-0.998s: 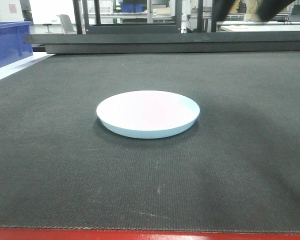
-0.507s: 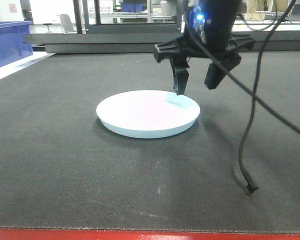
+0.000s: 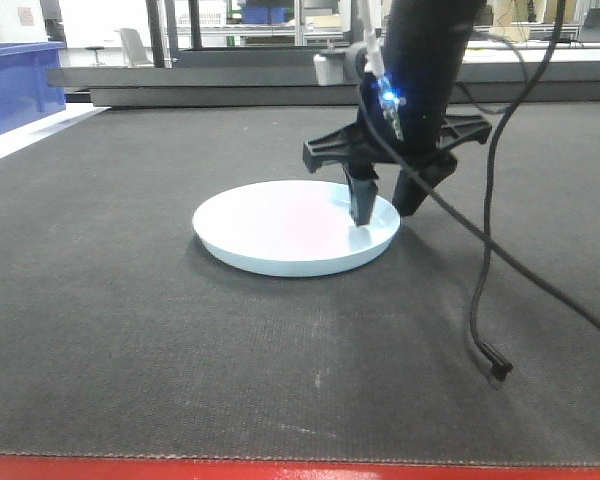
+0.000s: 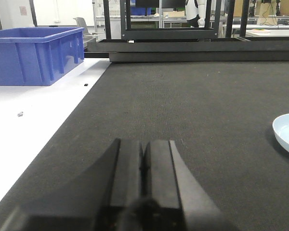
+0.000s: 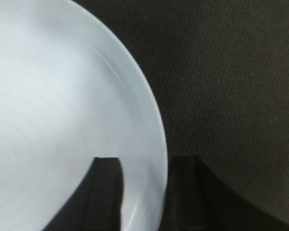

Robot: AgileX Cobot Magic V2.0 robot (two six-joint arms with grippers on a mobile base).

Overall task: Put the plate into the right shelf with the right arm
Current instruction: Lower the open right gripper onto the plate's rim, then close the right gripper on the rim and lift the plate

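The pale blue-white plate point(image 3: 280, 228) lies flat on the dark mat point(image 3: 130, 330). My right gripper point(image 3: 385, 205) is open and straddles the plate's right rim: one finger point(image 3: 361, 203) stands inside the plate, the other outside on the mat. In the right wrist view the plate's rim point(image 5: 151, 144) runs between the two black fingers point(image 5: 106, 192), with a gap on each side. My left gripper point(image 4: 144, 159) is shut and empty, low over the mat at the left; the plate's edge point(image 4: 286, 132) shows at its far right. The steel shelf is out of view.
A blue plastic bin point(image 4: 33, 53) stands on a white surface at the far left, also in the front view point(image 3: 15, 85). A loose black cable point(image 3: 485, 290) hangs from my right arm onto the mat. Black frames point(image 3: 280, 85) line the mat's far edge. A red table edge point(image 3: 280, 470) runs along the front.
My right arm came into view from above and dropped onto the plate's right rim; its fingers now straddle the rim. The plate has not moved.
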